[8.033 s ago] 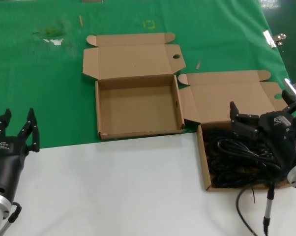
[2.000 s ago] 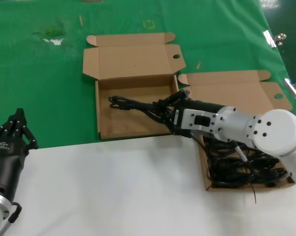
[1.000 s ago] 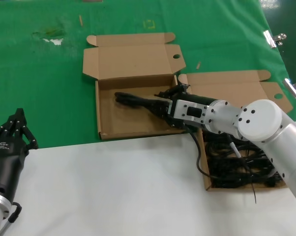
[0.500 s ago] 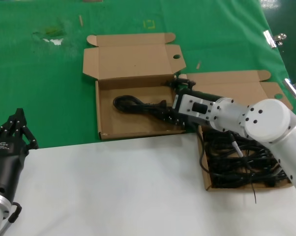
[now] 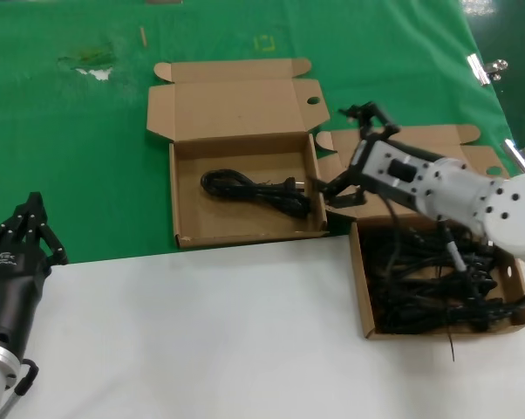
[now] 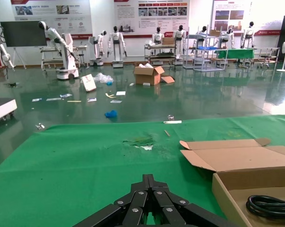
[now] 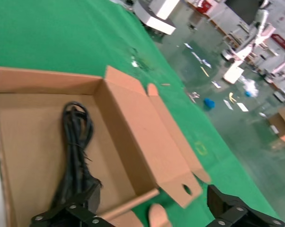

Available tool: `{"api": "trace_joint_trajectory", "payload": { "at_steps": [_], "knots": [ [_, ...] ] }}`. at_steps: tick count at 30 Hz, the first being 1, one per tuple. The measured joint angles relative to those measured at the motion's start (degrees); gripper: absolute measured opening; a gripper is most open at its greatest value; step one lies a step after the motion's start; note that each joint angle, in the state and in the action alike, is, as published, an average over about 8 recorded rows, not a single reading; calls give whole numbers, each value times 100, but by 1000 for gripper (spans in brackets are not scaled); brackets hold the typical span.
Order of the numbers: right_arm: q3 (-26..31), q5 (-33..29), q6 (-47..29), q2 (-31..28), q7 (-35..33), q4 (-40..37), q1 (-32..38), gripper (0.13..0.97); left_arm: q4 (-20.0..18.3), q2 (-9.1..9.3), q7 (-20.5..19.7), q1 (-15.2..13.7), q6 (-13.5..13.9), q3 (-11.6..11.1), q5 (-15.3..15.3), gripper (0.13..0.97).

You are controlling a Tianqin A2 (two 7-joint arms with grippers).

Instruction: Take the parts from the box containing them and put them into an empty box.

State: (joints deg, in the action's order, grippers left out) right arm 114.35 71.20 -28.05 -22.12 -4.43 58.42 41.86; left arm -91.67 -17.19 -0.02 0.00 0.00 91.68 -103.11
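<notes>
One coiled black power cord (image 5: 255,191) lies in the left cardboard box (image 5: 184,223), which holds nothing else; it also shows in the right wrist view (image 7: 75,151) and at the edge of the left wrist view (image 6: 270,206). The right box (image 5: 360,292) holds a tangle of several black cords (image 5: 428,279). My right gripper (image 5: 350,153) is open and empty, lifted over the gap between the two boxes, by the right box's lid (image 5: 419,170). My left gripper (image 5: 31,229) is shut and parked at the near left, over the green cloth.
Both boxes stand with lids folded back on a green cloth (image 5: 71,157). A white surface (image 5: 201,332) covers the near part of the table. Metal clips (image 5: 485,68) lie at the far right. A thin black cable (image 5: 450,349) hangs off the right box's front edge.
My right gripper carried a cord from the right box into the left box, let it go there, opened and drew back to the right and up. The left arm barely moved.
</notes>
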Motion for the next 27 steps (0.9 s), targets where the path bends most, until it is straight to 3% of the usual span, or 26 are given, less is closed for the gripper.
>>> {"api": "trace_joint_trajectory", "payload": {
  "at_steps": [6,15,27],
  "knots": [
    [-207,-76,-25,-281,348,372,-183,812,0,0,0,0,0,0,0,140],
    [-570,2,-82,-735,778,1059,-607,921,0,0,0,0,0,0,0,140],
    [-715,103,-94,-916,880,1311,-791,965,0,0,0,0,0,0,0,146]
  ]
}}
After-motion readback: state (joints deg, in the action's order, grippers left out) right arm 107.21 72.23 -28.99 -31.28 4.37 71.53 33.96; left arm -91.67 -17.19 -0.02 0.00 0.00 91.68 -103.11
